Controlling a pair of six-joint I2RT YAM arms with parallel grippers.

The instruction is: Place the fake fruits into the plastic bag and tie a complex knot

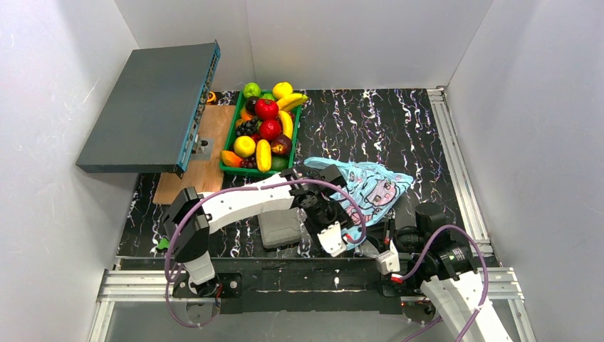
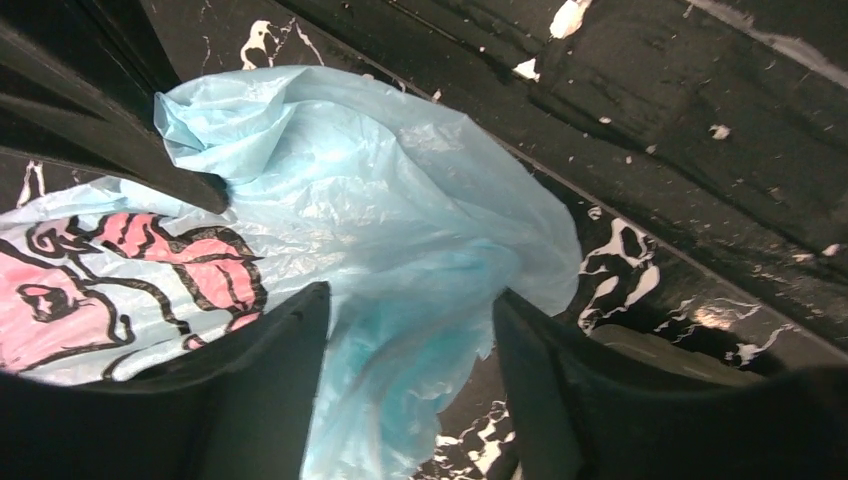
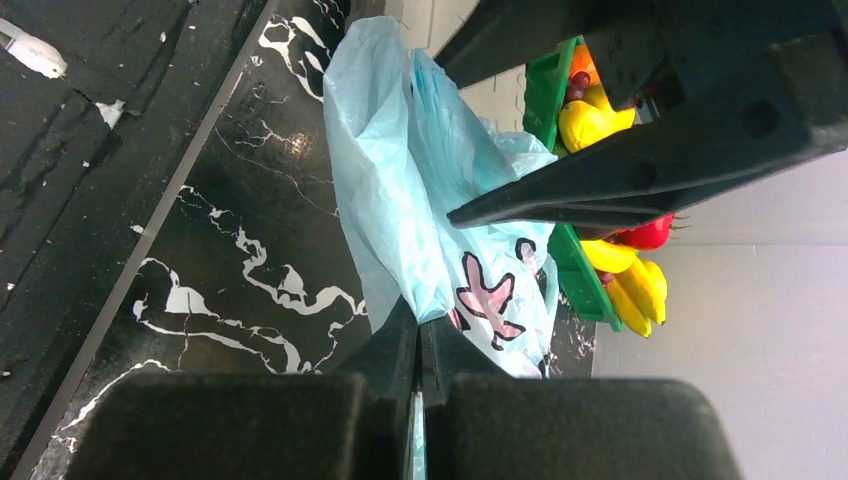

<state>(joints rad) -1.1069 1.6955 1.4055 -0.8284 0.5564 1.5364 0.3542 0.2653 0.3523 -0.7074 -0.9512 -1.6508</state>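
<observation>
Two grips matter on the thin, slippery plastic bag (image 1: 370,187) lying just right of the green tray (image 1: 246,173): your right fingers (image 3: 392,352) are clenched on its edge, your left fingers (image 2: 270,380) spread around bunched film, so pinch that bunch.

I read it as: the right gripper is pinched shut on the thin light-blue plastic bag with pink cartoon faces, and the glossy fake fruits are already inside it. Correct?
Not quite. The right gripper is shut on the light-blue plastic bag, but the glossy fake fruits are not inside it. The top external view shows them piled in the green rectangular tray, apart from the bag.
</observation>
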